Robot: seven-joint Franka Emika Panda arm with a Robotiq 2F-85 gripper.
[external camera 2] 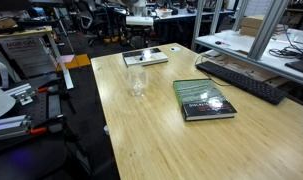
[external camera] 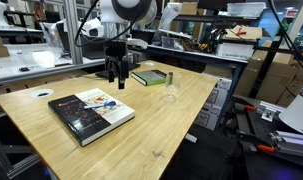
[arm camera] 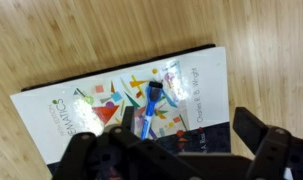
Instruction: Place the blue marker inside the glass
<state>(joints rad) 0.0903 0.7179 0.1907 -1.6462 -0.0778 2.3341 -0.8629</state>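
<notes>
The blue marker lies on the white, colourful part of a book cover, below my gripper in the wrist view. In an exterior view it shows as a small blue mark on that book at the table's front left. The clear glass stands upright and empty toward the table's right side, and shows in both exterior views. My gripper hangs above the table behind the book, well apart from the glass. Its fingers are spread wide and hold nothing.
A green book lies behind the glass, with a black keyboard next to it. In an exterior view two books lie near the glass. Dark stands crowd the floor past the table's edge.
</notes>
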